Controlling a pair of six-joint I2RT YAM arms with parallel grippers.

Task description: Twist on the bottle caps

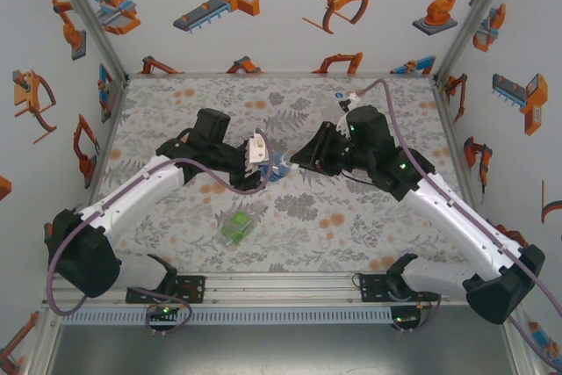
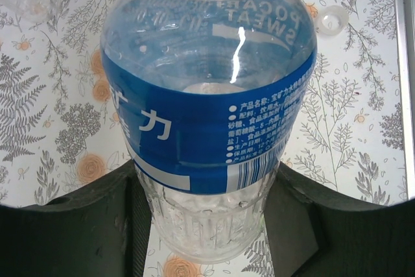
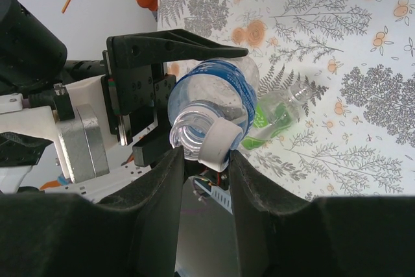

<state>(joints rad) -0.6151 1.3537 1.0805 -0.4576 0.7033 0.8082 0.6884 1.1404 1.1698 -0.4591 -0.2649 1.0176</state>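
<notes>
**Spotter:** Your right gripper point(image 3: 207, 157) has its fingers point(image 3: 259, 192) pinched on a white cap point(image 3: 218, 144). It sits right at the fingertips, tilted against the open mouth of the blue-label bottle point(image 3: 214, 89), not flat on the rim.

**Caller:** And your left gripper point(image 2: 207, 189)?

**Spotter:** Clamped on that same bottle. Its fingers point(image 2: 91, 225) squeeze the ribbed lower body just under the blue label, and the neck points away from them, toward your right fingertips. From above, your two grippers meet nose to nose with the bottle between them.

**Caller:** What's further out?

**Spotter:** Beyond your right fingertips, past the held bottle, the green-label bottle point(image 3: 272, 118) lies on its side on the table point(image 3: 363, 43). Ahead of your left fingers, off to the right of the bottle's shoulder, a loose cap point(image 2: 331, 19) lies on the table, apart from the bottle.
</notes>
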